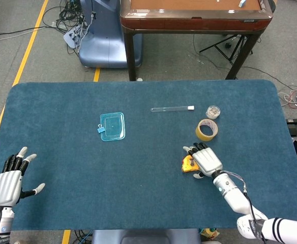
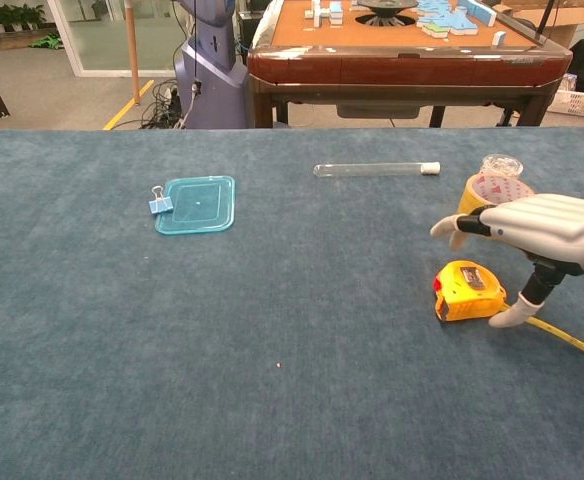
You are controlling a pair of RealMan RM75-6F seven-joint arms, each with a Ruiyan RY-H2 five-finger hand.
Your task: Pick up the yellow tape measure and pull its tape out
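The yellow tape measure point(image 2: 469, 291) lies flat on the table point(image 2: 222, 340); its wrist strap extends toward the near right edge. The right hand point(image 2: 542, 228) hovers above it, fingers spread, holding nothing. The left hand point(image 1: 8, 182) is open, well apart.

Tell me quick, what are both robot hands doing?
Left hand: open, fingers spread, holding nothing.
Right hand: open over the yellow tape measure, not gripping it.

Matt blue carpet-like cloth covers the table point(image 2: 172, 330). Glossy yellow plastic on the tape measure point(image 2: 469, 291), clear tinted plastic on the lid point(image 2: 196, 204), a see-through tube point(image 2: 374, 169), and smooth white shell on the right hand point(image 2: 542, 222).
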